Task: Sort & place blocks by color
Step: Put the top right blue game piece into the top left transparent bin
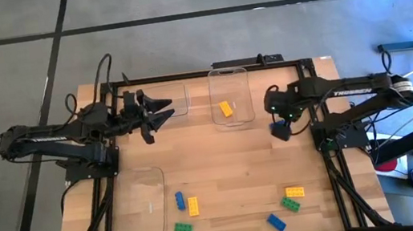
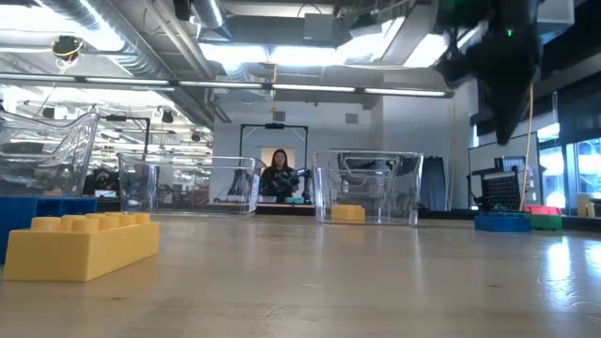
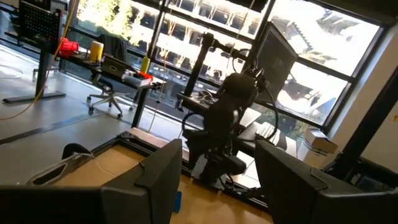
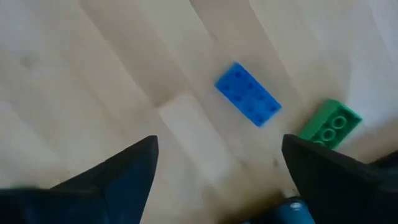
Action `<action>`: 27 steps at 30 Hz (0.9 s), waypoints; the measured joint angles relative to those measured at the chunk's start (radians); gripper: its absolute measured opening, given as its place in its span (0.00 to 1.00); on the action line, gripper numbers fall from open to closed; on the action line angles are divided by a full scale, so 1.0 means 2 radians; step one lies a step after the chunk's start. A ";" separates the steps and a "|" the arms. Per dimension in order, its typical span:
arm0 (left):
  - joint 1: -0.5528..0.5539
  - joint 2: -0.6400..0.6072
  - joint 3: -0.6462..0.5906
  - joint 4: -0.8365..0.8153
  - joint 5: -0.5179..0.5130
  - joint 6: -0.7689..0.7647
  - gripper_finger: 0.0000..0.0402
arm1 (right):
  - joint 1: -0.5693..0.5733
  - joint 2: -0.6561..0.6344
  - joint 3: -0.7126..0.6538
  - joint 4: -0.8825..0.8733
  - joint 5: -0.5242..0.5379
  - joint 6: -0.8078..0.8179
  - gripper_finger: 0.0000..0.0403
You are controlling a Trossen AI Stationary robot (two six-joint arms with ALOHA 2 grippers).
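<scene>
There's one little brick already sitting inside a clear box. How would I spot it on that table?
Start at the wooden table and find the clear tray at the middle of its far edge, between the two arms. Inside lies one yellow brick. It is the only brick in a tray; most of the rest lie loose near the front edge.

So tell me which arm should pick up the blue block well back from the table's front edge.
Right. The right hand is open and looks down at the blue block; the left hand sits at the far side.
</scene>
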 joint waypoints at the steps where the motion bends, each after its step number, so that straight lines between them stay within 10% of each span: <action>1: 0.000 0.000 0.000 0.000 0.000 0.000 0.48 | -0.007 0.005 -0.008 0.004 -0.001 -0.019 0.85; 12: 0.000 0.000 0.000 0.002 -0.014 0.000 0.48 | -0.051 0.069 -0.098 0.080 -0.007 -0.246 0.85; 27: 0.000 0.000 0.000 0.002 -0.038 0.000 0.48 | -0.057 0.117 -0.101 0.149 0.039 -0.312 0.85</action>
